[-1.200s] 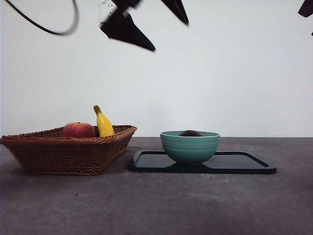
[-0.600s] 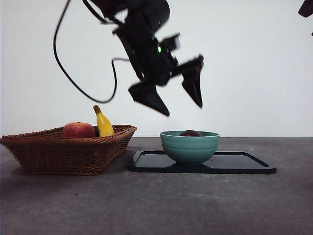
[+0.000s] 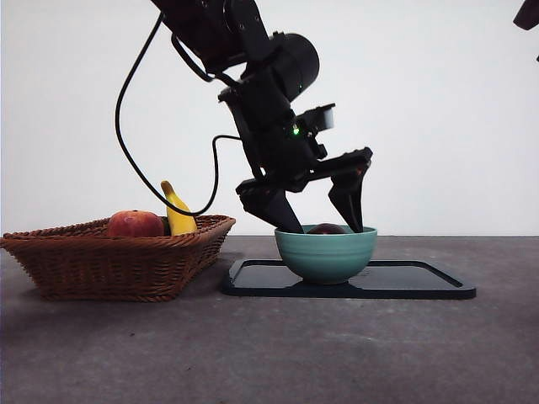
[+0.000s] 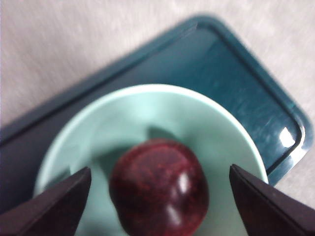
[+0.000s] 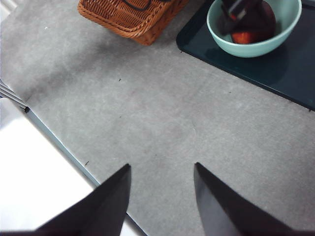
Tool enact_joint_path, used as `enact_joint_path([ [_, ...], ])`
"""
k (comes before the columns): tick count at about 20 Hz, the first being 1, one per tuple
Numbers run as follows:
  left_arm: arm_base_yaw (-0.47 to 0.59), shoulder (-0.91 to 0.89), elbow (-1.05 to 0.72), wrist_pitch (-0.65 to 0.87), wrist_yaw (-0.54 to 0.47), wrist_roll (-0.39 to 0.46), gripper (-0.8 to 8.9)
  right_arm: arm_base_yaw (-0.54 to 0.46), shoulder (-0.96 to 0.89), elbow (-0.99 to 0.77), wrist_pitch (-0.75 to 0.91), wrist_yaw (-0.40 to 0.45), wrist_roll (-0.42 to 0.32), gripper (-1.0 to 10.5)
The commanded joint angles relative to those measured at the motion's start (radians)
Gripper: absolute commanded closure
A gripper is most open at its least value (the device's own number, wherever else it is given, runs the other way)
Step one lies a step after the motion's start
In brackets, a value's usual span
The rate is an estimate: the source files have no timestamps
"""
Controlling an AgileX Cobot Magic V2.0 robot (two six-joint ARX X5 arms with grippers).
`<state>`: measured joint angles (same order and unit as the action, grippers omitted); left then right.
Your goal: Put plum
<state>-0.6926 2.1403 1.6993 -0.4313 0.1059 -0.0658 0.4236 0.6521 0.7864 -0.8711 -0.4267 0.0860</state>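
Here the left gripper (image 3: 323,220) straddles the plum (image 4: 160,187), fingers apart.

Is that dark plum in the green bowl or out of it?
In. The plum lies inside the bowl, between the left gripper's open jaws, which are not touching it.

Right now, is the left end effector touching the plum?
Apart. The left wrist view shows the left end effector open, bowl visible between each jaw and the plum.
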Motion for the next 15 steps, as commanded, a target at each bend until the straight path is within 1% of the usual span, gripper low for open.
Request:
enact_joint_path([
  [1, -0.017, 0.037, 0.029, 0.005, -0.002, 0.013, 3.78, 0.005, 0.004, 0.005, 0.006, -0.004, 0.008, 7.4],
  [4, -0.022, 0.039, 0.029, 0.008, -0.003, 0.014, 3.88, 0.005, 0.004, 0.005, 0.006, -0.004, 0.007, 7.4],
  [7, -0.022, 0.039, 0.029, -0.003, -0.003, 0.014, 4.85, 0.005, 0.004, 0.005, 0.006, -0.004, 0.007, 7.4],
  [9, -0.023, 0.039, 0.029, -0.011, -0.011, 0.013, 4.85, 0.005, 0.004, 0.005, 0.006, -0.004, 0.007, 7.4],
  [11, -0.024, 0.039, 0.029, -0.029, -0.044, 0.017, 4.85, 0.005, 0.004, 0.005, 0.006, -0.003, 0.006, 7.4],
  [13, -0.024, 0.039, 0.029, -0.036, -0.048, 0.025, 4.85, 0.005, 0.004, 0.005, 0.007, -0.003, 0.006, 7.4],
  [15, -0.024, 0.039, 0.030, -0.031, -0.048, 0.025, 5.43, 0.005, 0.004, 0.005, 0.006, -0.003, 0.006, 7.4],
])
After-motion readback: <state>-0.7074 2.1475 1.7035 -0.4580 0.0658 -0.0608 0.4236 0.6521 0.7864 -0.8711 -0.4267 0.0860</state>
